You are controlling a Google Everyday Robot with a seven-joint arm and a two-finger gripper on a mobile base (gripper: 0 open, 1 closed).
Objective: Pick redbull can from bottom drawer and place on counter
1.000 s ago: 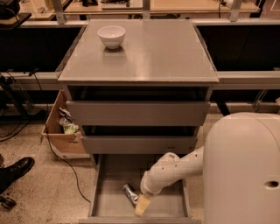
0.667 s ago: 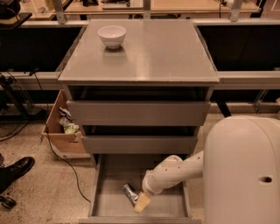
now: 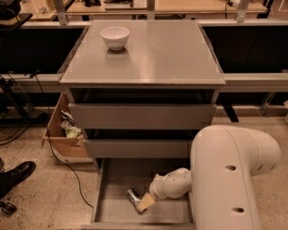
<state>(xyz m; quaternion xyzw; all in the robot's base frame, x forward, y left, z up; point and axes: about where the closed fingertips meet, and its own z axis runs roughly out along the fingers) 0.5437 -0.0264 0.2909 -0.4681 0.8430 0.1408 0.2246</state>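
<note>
The bottom drawer is standing pulled out toward the near side at the foot of the grey cabinet, showing its flat floor and low side walls. The redbull can is lying on its side on that floor, about midway across, slanting from far-left to near-right.

The end effector is reaching down into the drawer from the right, and its tan end is sitting against the near-right end of the can. Whether it is grasping the can or only touching it cannot be told from this view. Behind it, the robot's cream arm is filling the near right of the scene, with a rounded wrist section leading down into the drawer.

Above the open drawer, the two upper drawers are showing plain grey fronts. The counter is forming the top of the cabinet, and a white bowl is sitting upright near its far-left corner, well apart from the can.

To the left of the cabinet, a cardboard box is resting on the speckled floor with a dark cable trailing past it, and a black shoe is showing at the left edge. Pale wooden tabletops are running along the far side.
</note>
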